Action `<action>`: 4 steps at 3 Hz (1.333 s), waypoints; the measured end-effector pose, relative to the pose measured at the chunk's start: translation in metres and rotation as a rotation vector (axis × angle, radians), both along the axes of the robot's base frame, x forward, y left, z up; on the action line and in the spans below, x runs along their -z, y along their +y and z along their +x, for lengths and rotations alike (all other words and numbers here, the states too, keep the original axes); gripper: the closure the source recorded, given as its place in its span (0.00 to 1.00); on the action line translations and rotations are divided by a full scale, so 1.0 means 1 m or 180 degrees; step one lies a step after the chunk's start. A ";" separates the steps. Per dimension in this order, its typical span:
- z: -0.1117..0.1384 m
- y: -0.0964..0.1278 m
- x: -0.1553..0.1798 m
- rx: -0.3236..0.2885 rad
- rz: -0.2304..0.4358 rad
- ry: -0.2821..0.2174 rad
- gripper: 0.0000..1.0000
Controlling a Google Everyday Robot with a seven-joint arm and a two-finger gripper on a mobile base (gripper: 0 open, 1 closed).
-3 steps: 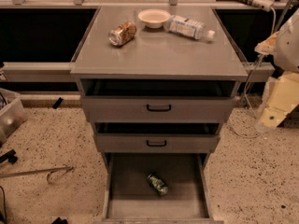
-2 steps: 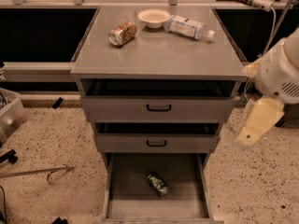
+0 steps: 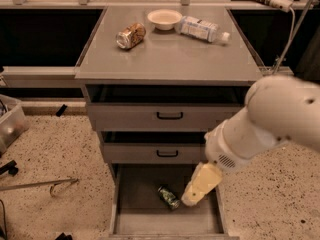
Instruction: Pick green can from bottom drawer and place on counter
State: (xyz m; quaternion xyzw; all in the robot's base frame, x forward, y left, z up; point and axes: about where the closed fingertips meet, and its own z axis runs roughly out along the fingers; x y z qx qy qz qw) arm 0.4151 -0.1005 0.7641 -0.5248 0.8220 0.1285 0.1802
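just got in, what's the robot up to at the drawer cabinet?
The robot's arm reaches down with its hand over the open bottom drawer, just right of the green can. The can lies on its side on the drawer floor, not yet picked up. The counter holds a tan can, a bowl and a water bottle.

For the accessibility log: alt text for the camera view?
The robot's pincer hangs over the open bottom drawer, beside the green can lying on its floor. On the counter are a tan can, a bowl and a bottle.
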 end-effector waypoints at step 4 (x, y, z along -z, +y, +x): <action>0.003 0.043 0.138 0.0140 0.0113 0.0136 0.00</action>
